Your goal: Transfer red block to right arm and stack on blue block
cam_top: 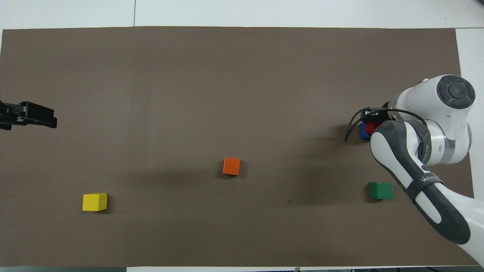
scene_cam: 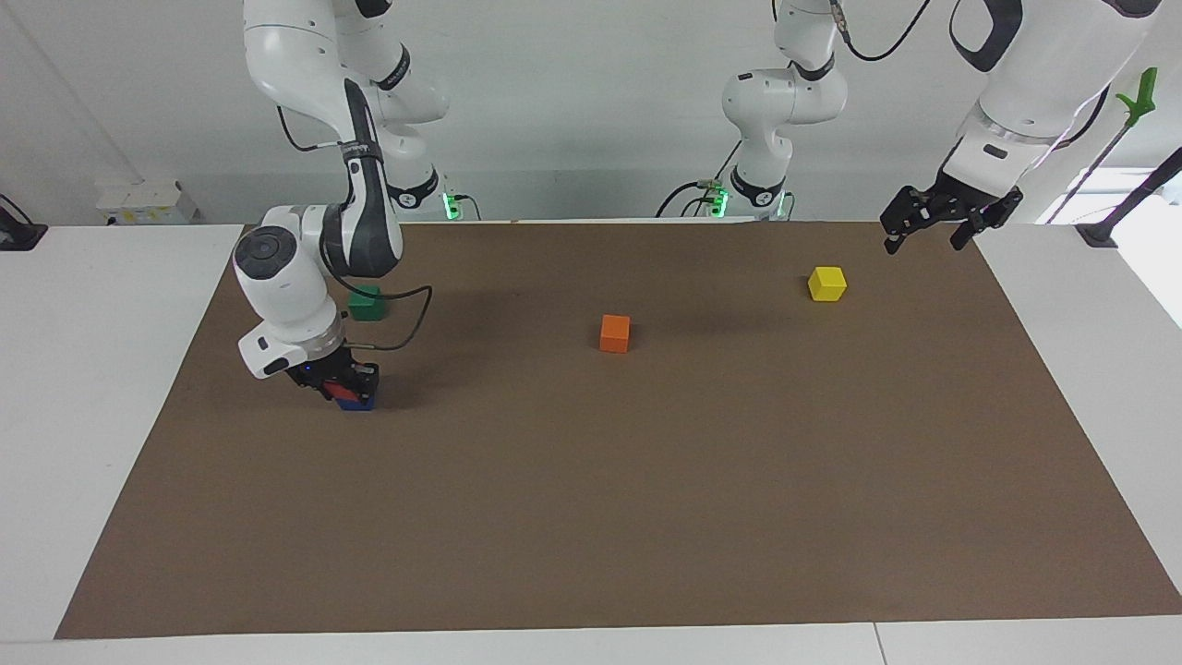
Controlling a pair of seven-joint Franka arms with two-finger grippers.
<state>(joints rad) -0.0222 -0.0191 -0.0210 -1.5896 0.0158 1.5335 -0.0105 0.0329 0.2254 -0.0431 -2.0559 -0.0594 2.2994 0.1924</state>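
The red block (scene_cam: pixel 340 396) rests on top of the blue block (scene_cam: pixel 359 405) near the right arm's end of the brown mat. My right gripper (scene_cam: pixel 343 388) is low over the stack, its fingers opening to let go of the red block. In the overhead view the right arm's wrist covers most of the stack; only a bit of the red block (cam_top: pixel 372 127) and a corner of the blue block (cam_top: pixel 363 133) show. My left gripper (scene_cam: pixel 928 238) is open and empty, raised over the mat's edge at the left arm's end, where it waits.
A green block (scene_cam: pixel 366 303) lies nearer to the robots than the stack, beside the right arm's forearm. An orange block (scene_cam: pixel 614 333) sits mid-mat. A yellow block (scene_cam: pixel 826 284) lies toward the left arm's end, close to the left gripper.
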